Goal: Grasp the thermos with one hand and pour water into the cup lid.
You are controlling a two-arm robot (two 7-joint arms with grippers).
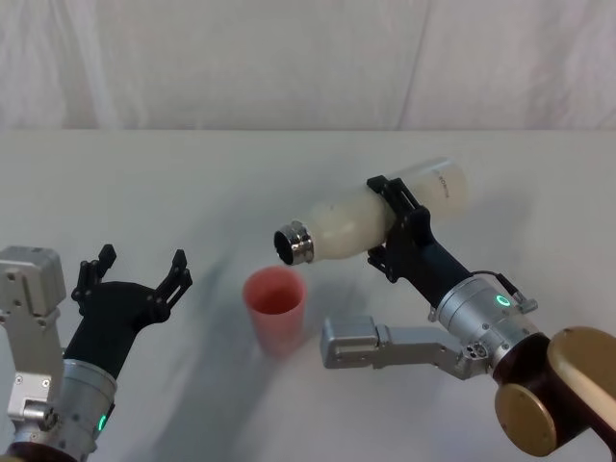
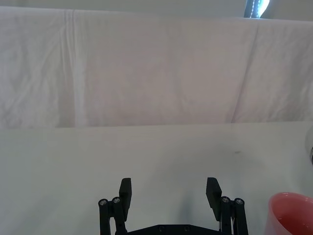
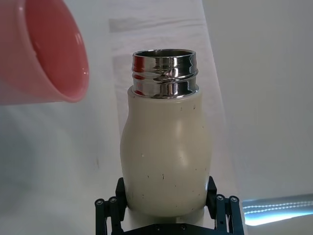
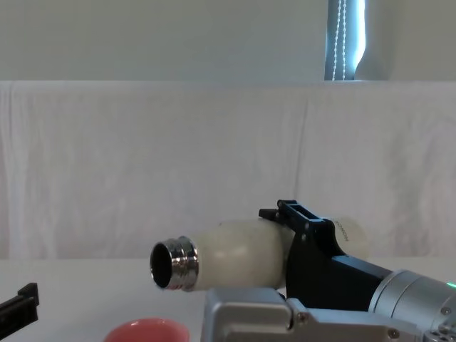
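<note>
My left gripper (image 1: 135, 271) sits low w/ fingers spread wide, nothing in them. Just off its inner side stands the small coral-pink cup lid (image 1: 276, 307), upright on the white table (image 1: 173, 192). Beyond, my right gripper (image 1: 402, 228) clamps the tall cream-white thermos (image 1: 380, 219), tipped near-horizontal, chrome neck over the lid.

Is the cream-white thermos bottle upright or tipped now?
Tipped: the cream-white thermos bottle lies nearly level in the right gripper, neck above the coral cup lid.
</note>
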